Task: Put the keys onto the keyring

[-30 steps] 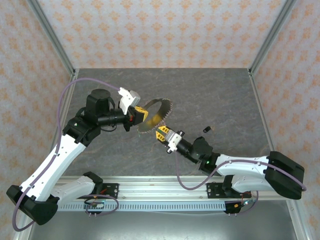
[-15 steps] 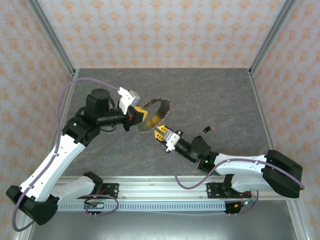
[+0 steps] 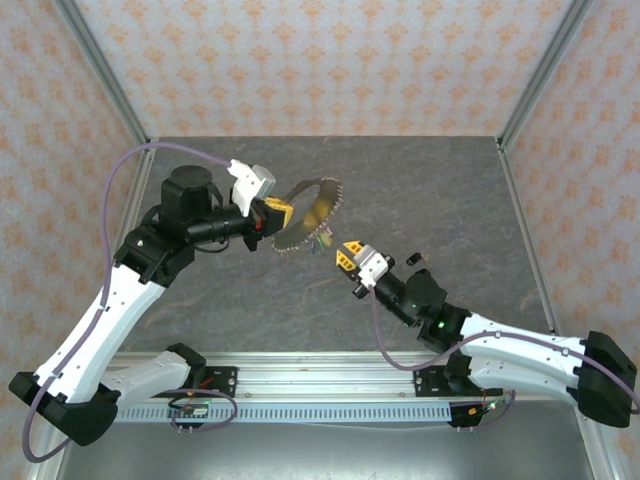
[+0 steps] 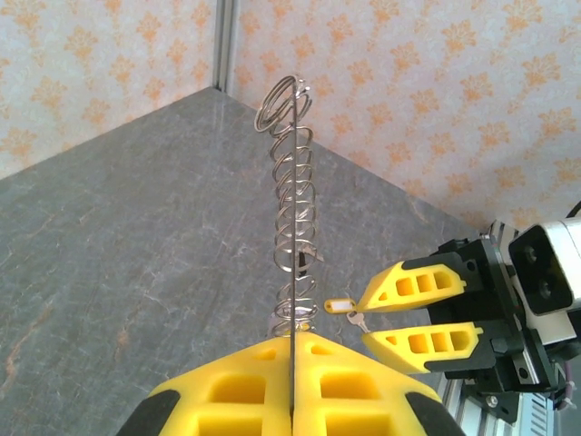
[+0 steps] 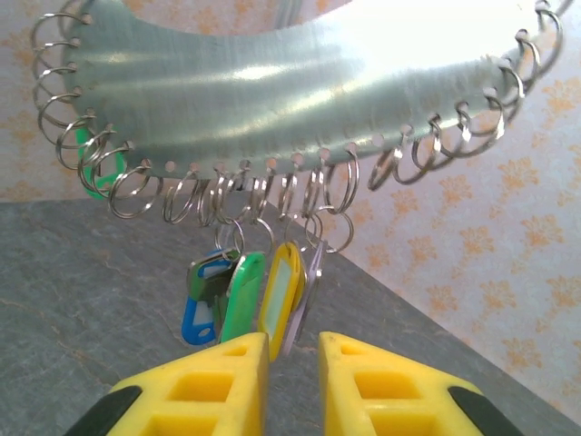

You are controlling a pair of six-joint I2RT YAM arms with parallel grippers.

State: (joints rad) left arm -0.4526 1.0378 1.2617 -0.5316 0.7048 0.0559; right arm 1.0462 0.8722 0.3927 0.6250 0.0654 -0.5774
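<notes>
Left arm bends in from lower left, left gripper clenched on the keyring at mid-frame. Right arm reaches from lower right; right gripper, slightly parted and empty, sits just under the hanging keys. 1 dark key lies on the table, right of it.

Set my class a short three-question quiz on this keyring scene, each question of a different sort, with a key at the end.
1. True or false: the left fingers are shut on the keyring.
2. Fill in: the right fingers point up at the hanging keys with their tips ___.
3. Where are the tagged keys? A) pinched between the left fingers B) hanging from the small loops on the keyring's rim C) pinched between the right fingers

Key: 1 true; 2 apart; 3 B.
</notes>
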